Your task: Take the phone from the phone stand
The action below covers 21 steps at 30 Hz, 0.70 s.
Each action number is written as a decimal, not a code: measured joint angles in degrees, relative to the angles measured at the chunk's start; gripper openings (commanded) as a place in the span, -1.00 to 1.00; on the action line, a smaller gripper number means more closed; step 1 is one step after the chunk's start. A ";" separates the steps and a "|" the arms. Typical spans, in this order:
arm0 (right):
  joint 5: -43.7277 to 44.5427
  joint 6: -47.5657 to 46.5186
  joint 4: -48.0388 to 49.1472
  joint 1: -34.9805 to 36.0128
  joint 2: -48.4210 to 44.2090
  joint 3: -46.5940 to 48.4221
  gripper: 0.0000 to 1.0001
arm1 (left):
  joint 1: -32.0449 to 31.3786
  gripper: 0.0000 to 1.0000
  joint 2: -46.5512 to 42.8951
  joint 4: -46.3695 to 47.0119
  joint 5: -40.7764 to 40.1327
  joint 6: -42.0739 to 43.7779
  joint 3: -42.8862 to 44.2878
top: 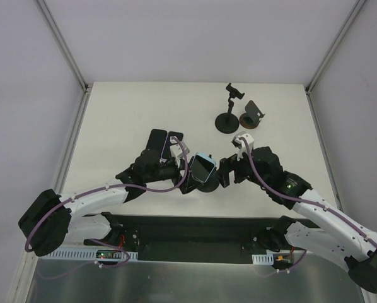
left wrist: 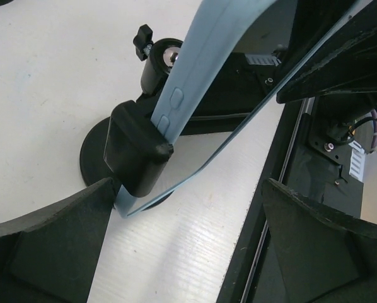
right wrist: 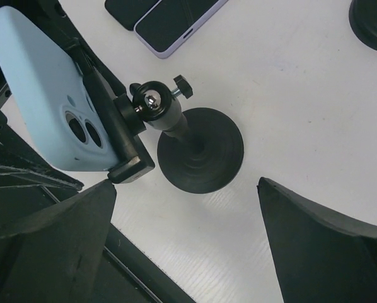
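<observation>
From above, the phone stand (top: 196,186) sits on the white table (top: 119,120) between the two arms and carries the phone (top: 203,167), a light blue one tilted with its dark screen facing up. The left hand (top: 183,172) is just left of the phone stand and the right hand (top: 225,173) just right of it. Two dark phones (top: 164,142) lie flat side by side behind and to the left of the phone stand, while a second stand (top: 229,112) with an empty clamp and a brown stand (top: 250,116) are well apart from it, behind and to the right. In the left wrist view, the phone (left wrist: 198,66) shows edge-on with its side buttons, and the black clamp (left wrist: 137,150) of the phone stand grips its lower edge. The left hand (left wrist: 188,249) has its fingers (left wrist: 50,243) spread wide, holding nothing. In the right wrist view we see the phone (right wrist: 40,95) from the back, with two camera lenses, held in the clamp (right wrist: 122,142) above the round base (right wrist: 201,158) of the phone stand. The right hand (right wrist: 188,243) also has its fingers (right wrist: 330,243) wide apart and holds nothing. The two dark phones (right wrist: 166,16) lie beyond the phone stand.
</observation>
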 measured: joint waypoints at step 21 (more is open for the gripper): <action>7.45 -1.53 -1.99 -2.25 -3.91 0.00 0.93 | -19.91 0.98 -6.49 -14.21 -44.11 -4.68 6.75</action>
